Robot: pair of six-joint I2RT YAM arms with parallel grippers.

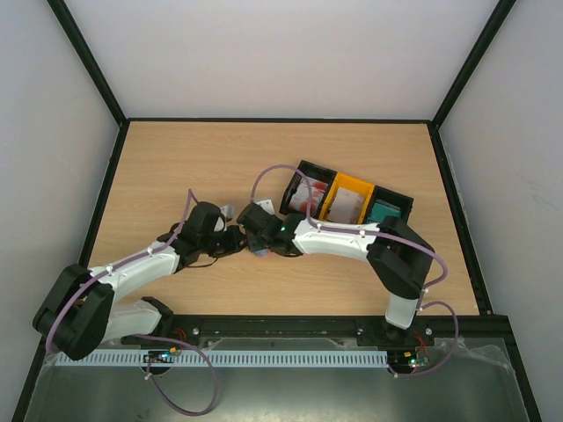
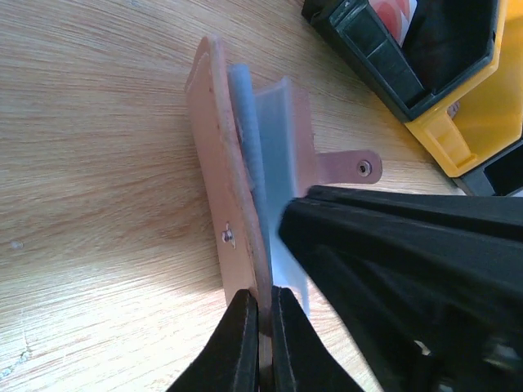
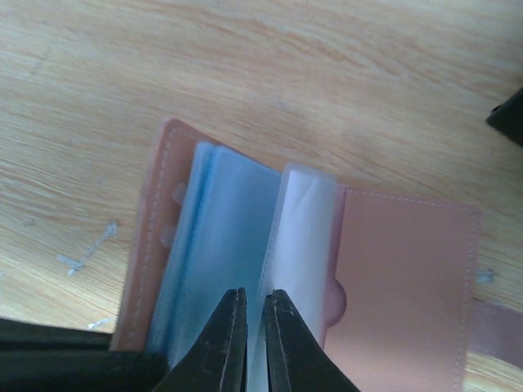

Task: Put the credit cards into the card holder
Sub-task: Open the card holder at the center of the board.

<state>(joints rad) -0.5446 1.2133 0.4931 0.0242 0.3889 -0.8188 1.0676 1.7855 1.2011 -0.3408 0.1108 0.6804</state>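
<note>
Pinching the card holder from both sides right now, so here's the layout. The left gripper is squeezing the brown cover edge, fingers pressed tight together on it with the leather sandwiched between them. The right gripper is coming in from the other side and is nipping one of the clear sleeves inside, its fingers almost touching with just the thin plastic between them.

The card holder is lying open about midway between the left and right edges of the counter, a bit closer to the near edge than the far one. In the overhead view it's mostly hiding under the two wrists. One cover is lying flat on the wood while the other is getting held up on its edge, and the sleeves are fanning out between them. The snap tab is sticking out flat on the wood on the tray side.

The credit cards are all sitting in a slanted row of bins just beyond the right gripper, toward the far right corner: red-and-white ones in the black tray, whitish ones in the yellow tray, teal ones in the end tray. I can't tell if any sleeve is holding a card.
</note>
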